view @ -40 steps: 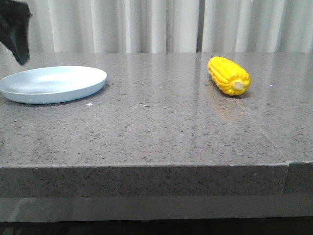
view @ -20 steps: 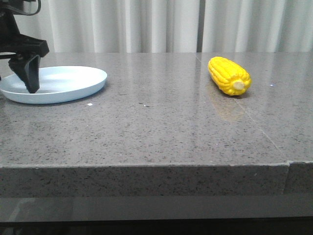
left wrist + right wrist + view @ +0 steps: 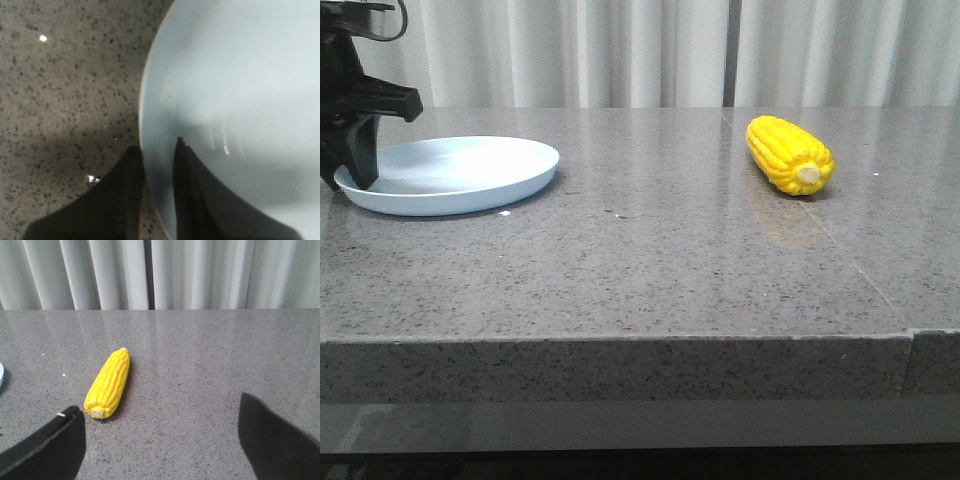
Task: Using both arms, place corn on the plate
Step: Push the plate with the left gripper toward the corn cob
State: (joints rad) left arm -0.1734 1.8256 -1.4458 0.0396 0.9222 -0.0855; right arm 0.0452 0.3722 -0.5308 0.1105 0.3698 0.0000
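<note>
Left gripper (image 3: 345, 170) pinches the left rim of the plate (image 3: 460, 180), one finger (image 3: 192, 200) inside the rim and one outside (jaws nearly closed on the edge). Right gripper (image 3: 160, 440) is spread wide, holds nothing, and hangs above the table (image 3: 640, 270) near the corn (image 3: 788, 154). Corn lies on the table at far right, well apart from the plate. Judged progress: early. Corn pickup and placement on the plate are not yet done.
</note>
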